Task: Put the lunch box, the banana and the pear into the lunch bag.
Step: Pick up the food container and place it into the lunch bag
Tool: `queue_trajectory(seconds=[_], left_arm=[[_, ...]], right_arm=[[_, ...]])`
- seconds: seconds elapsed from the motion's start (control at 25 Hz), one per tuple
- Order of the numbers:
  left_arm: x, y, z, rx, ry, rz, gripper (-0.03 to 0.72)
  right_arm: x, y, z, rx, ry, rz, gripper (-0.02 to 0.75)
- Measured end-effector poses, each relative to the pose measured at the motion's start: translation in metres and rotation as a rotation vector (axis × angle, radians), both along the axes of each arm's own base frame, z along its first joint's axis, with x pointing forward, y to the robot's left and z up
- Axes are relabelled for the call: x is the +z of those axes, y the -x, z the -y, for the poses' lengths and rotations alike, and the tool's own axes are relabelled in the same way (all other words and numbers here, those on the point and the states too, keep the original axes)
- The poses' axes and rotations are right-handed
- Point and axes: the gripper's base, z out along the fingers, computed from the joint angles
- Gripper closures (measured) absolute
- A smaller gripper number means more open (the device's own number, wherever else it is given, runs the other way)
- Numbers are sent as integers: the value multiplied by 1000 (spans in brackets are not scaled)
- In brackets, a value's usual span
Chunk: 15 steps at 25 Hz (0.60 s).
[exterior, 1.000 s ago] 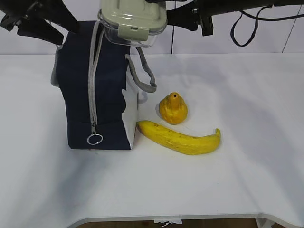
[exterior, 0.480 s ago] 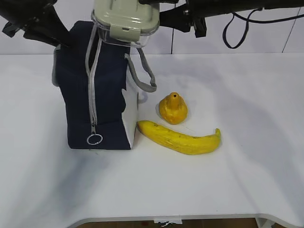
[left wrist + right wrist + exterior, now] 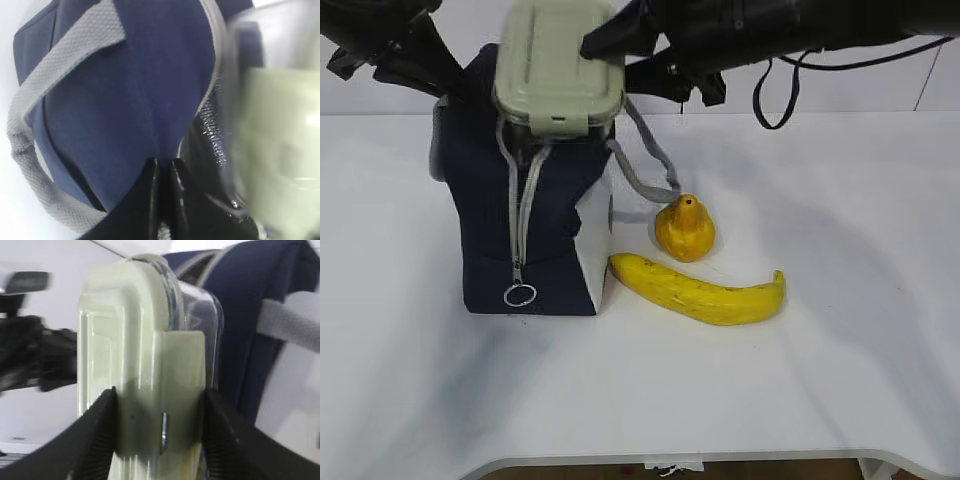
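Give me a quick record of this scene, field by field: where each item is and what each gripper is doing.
lunch box: at the bag's open top, tilted, going in
lunch bag: upright on the table, zipper open
pear: on the table, right of the bag
banana: on the table, in front of the pear
right gripper: clamped on the lunch box
left gripper: pinching the bag's edge, fingers together

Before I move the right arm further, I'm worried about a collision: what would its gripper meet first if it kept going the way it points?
Probably the left gripper holding the lunch bag open beyond the lunch box; depth is unclear.
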Motion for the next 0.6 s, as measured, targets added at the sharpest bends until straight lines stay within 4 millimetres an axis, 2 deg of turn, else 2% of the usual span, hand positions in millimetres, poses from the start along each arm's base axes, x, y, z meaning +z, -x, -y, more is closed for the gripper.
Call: queue_trajectory(seconds=[0.12, 0.24, 0.44, 0.6], left_arm=[[1, 0, 1, 1, 12, -1, 688], [1, 0, 1, 1, 18, -2, 688], [7, 1, 5, 4, 79, -2, 689], [10, 2, 8, 3, 128, -4, 690]], right_arm=[[-21, -8, 2, -14, 75, -12, 358], [-33, -12, 7, -12, 148, -8, 358], [-36, -12, 6, -10, 179, -3, 358], [-38, -7, -12, 10, 182, 6, 358]])
